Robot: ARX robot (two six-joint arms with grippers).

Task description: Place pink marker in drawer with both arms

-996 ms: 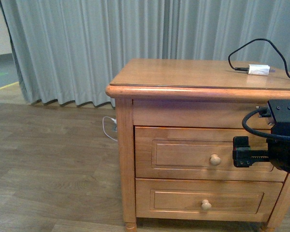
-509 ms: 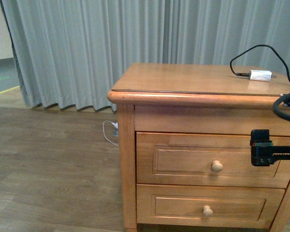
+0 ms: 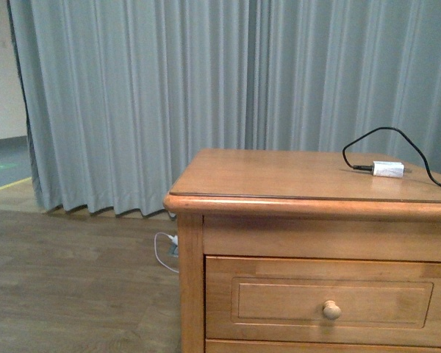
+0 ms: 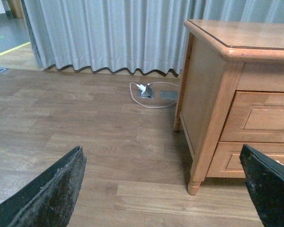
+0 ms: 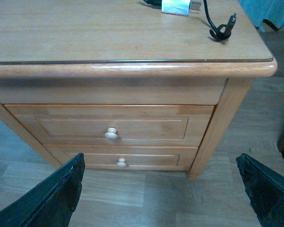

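1. Grey curtains [image 3: 206, 95] hang behind a honey-wood cabinet [image 3: 279, 173]; a white adapter [image 3: 388, 169] with a black cable lies on top.
2. The right arm, in the front view a second ago, is now gone from it, so the approach looks reset.
3. The drawer [image 3: 331, 301] is closed, knob [image 3: 331, 309] untouched.
4. Left gripper [image 4: 165, 189] and right gripper [image 5: 161, 189] spread wide, empty.
5. The pink marker appears nowhere.
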